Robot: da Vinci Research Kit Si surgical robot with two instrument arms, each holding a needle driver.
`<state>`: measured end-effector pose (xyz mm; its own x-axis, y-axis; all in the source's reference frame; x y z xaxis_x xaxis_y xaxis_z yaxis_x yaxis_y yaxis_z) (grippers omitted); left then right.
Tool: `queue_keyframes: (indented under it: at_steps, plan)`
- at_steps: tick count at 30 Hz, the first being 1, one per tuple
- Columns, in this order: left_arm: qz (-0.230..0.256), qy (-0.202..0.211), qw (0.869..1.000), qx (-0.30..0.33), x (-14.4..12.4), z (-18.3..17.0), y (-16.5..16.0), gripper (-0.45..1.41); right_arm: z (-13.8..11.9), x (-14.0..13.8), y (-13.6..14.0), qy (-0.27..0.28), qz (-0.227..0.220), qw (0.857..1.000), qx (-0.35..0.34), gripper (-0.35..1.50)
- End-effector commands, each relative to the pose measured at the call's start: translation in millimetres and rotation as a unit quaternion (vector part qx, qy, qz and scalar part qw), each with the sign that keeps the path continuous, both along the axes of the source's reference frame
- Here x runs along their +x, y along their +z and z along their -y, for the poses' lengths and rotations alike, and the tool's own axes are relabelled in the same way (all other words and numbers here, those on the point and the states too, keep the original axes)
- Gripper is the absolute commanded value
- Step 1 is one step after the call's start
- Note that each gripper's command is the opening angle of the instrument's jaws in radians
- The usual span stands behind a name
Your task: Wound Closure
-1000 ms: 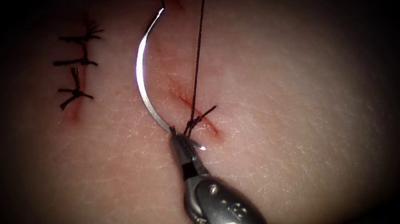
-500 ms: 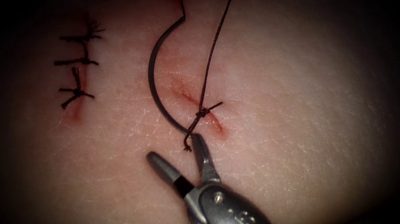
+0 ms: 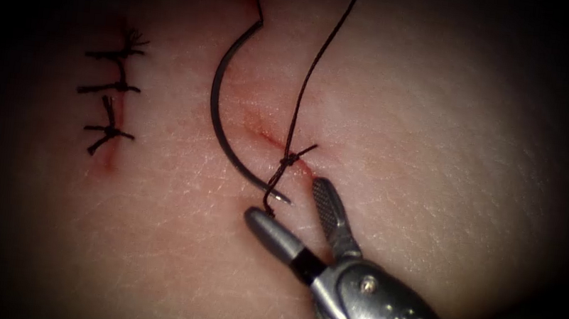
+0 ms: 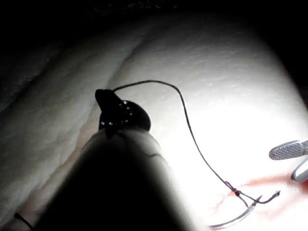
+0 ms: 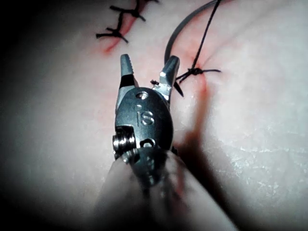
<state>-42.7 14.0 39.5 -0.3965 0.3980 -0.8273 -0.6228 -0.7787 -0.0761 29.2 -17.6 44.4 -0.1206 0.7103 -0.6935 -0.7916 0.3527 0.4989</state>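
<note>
Since a second ago the right tool has let go of the needle and slid a bit to the right; back then its jaws were pinched together right at the needle's tip next to the knot, and now they're spread wide with nothing between them (one jaw lies just below the needle tip, the other points up toward the lower end of the cut); the needle lies loose on the tissue, on the left of the cut, curving from its thread end up top down to the tip near the knot, and I can't see any part of it buried in the tissue; the thread runs up from that knot in a slack wavy line, where a second ago it was pulled straight; from the left wrist camera the left tool has the thread coming off its tip, so it looks like it's holding the strand, though it's too dark there to tell how the jaws stand; further left there's a finished row of stitches closing another cut; faint red fluid marks the open cut.
</note>
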Motion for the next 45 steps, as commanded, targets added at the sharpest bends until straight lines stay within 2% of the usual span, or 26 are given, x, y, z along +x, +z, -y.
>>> queue_keyframes:
  at_steps: [1,6,9,21,30,45]
  plan:
    - [0.004,-0.004,1.0,-0.002,-0.7,-0.5,-0.4,-0.45,-0.6,0.1,0.6,0.003,0.002,1.0,0.001,0.79]
    - [0.017,-0.015,1.0,-0.003,0.0,-0.1,-3.0,-0.45,-2.2,-0.2,1.4,0.005,0.008,1.0,0.007,0.86]
    - [0.018,-0.017,1.0,-0.008,0.0,-0.3,-4.4,-0.45,-3.5,0.3,2.6,-0.002,0.018,1.0,0.021,1.03]
    - [0.013,-0.015,1.0,-0.011,-0.6,0.1,-5.2,-0.45,-5.9,3.9,6.4,-0.054,0.065,0.996,0.041,1.04]
    - [0.013,-0.014,1.0,-0.011,-0.8,0.5,-5.6,-0.45,-6.0,6.0,10.1,-0.089,0.084,0.992,0.039,1.04]
    - [0.015,-0.013,1.0,-0.012,-1.1,1.2,-6.0,-0.45,-7.4,7.0,10.4,-0.104,0.102,0.989,0.017,1.03]
